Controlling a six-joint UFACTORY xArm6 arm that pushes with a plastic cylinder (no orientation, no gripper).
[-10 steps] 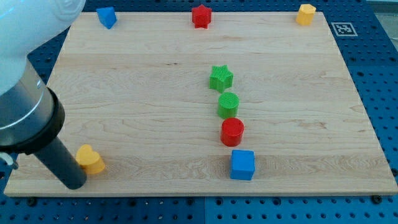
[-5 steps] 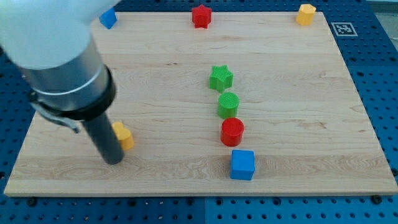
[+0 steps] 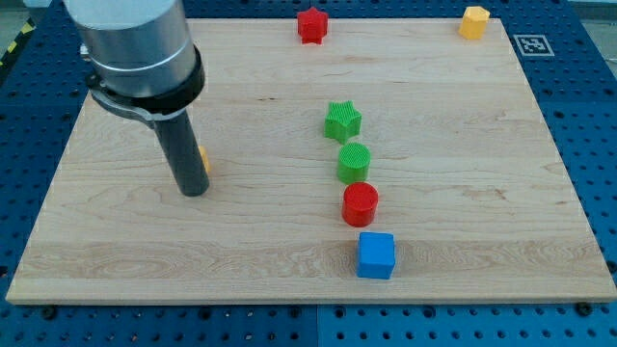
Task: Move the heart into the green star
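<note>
So your tip is down on the wooden board over on the view's left, and the yellow heart is nearly hidden behind the rod, just a sliver poking out on its right side, apparently touching. There's no hand on this rig to be open or closed, just the bare rod. The green star sits well off to the view's right, at the top of a column with the green cylinder, red cylinder and blue cube below it. Along the top edge you've got a red star and a yellow block.
</note>
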